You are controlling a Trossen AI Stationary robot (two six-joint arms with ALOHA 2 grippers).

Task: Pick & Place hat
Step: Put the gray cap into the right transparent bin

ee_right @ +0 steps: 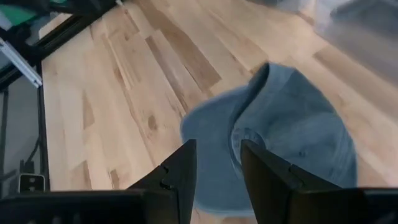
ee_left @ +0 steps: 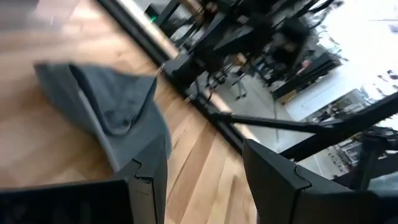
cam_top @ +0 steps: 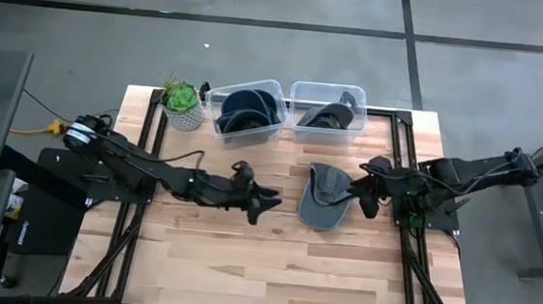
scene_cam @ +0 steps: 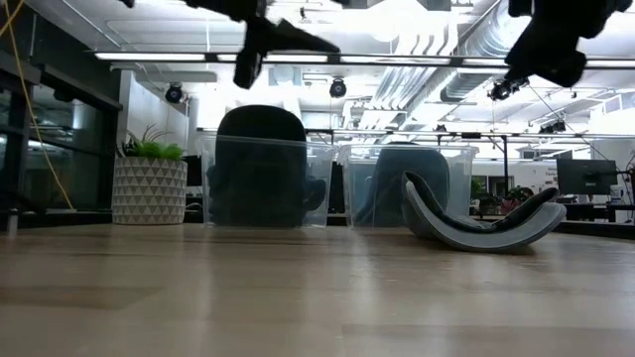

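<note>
Bare table (scene_cam: 298, 297) lies foremost; the grey cap (cam_top: 326, 197) rests on it, ungrasped, before the two bins (cam_top: 327, 106), with the right hand (cam_top: 365, 193) part-open and empty just beside it and the left hand (cam_top: 260, 204) open, empty, well apart; picking and placing both remain.

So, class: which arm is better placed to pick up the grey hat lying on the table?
Right. The right gripper hangs open beside the hat; the left gripper is farther off.
</note>
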